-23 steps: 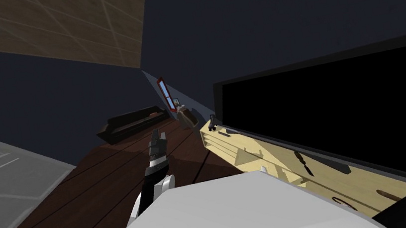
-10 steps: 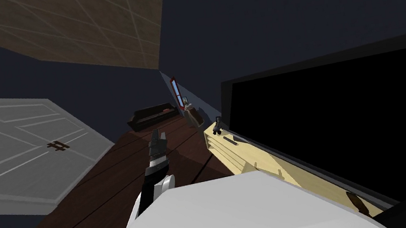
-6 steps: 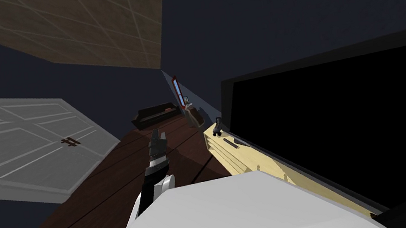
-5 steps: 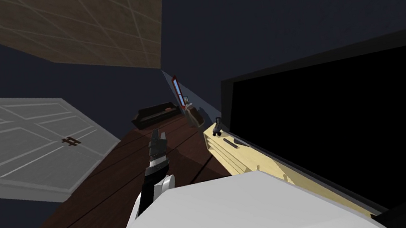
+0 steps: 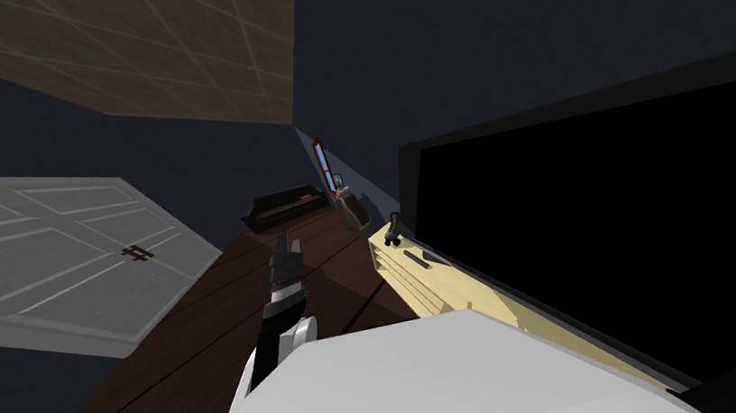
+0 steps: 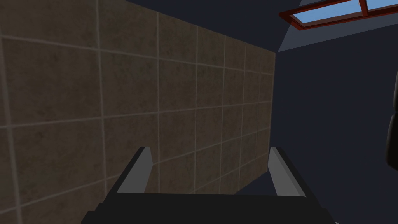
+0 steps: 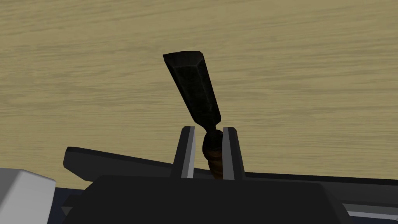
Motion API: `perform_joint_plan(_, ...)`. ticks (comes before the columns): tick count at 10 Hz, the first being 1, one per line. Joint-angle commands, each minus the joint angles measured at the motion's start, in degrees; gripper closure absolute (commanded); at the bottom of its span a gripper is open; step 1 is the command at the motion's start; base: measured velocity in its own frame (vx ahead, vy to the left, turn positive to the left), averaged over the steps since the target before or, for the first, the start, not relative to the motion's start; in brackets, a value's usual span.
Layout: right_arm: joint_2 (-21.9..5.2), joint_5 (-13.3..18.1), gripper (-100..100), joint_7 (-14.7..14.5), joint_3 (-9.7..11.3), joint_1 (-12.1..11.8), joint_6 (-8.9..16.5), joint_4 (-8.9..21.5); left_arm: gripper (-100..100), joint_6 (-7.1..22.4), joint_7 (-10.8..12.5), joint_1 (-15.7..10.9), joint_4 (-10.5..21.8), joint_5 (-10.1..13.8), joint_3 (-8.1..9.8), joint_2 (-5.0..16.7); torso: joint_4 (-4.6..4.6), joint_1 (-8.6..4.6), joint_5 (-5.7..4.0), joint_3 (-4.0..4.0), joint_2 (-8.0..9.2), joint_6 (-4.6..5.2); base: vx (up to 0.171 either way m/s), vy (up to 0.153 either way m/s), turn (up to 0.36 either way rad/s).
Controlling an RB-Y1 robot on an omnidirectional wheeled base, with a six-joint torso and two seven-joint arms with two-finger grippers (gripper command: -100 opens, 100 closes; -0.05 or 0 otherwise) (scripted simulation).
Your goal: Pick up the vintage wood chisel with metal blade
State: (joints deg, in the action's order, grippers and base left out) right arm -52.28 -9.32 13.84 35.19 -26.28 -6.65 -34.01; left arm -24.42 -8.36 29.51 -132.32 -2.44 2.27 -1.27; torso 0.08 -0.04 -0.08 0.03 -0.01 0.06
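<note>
The chisel (image 7: pixel 194 85) has a dark, flat blade and a ribbed brown handle. It lies on a pale wood-grain surface (image 7: pixel 291 58). My right gripper (image 7: pixel 210 130) is partly open around the chisel; its two fingers (image 7: pixel 189 147) stand on either side of the handle just behind the blade. The blade points away from the gripper, leaning a little to one side. My left gripper (image 5: pixel 285 262) hangs over the dark brown floor, and in the left wrist view it (image 6: pixel 208 171) is open with nothing between its fingers.
A long pale wooden bench (image 5: pixel 424 286) runs along the right, in front of a large black area (image 5: pixel 635 232). A white panelled door (image 5: pixel 45 256) is at the left, a dark low bench (image 5: pixel 284 204) at the back. A dark flat bar (image 7: pixel 116 161) lies beside the right gripper.
My head view has swung, so the white door and a book at the bottom left have slid further in. My right fingers stand on either side of the chisel's handle. The left arm keeps its pose.
</note>
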Motion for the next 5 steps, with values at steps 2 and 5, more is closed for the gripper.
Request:
perform_joint_plan(2,0.0,0.0,100,0.0,0.0,0.0,0.0,0.0,0,0.0,0.0,0.0,0.0,0.0,0.00,0.0,0.00,-0.12,-0.06,0.00,-0.01,0.02,0.000,0.000,0.000)
perform_joint_plan(5,-1.8,-0.7,100,0.9,0.8,-0.9,-0.3,-1.5,0,0.0,0.0,0.0,0.0,0.0,0.00,0.0,-0.01,-0.19,-0.08,-0.01,-0.02,0.05,0.010,0.008,-0.028)
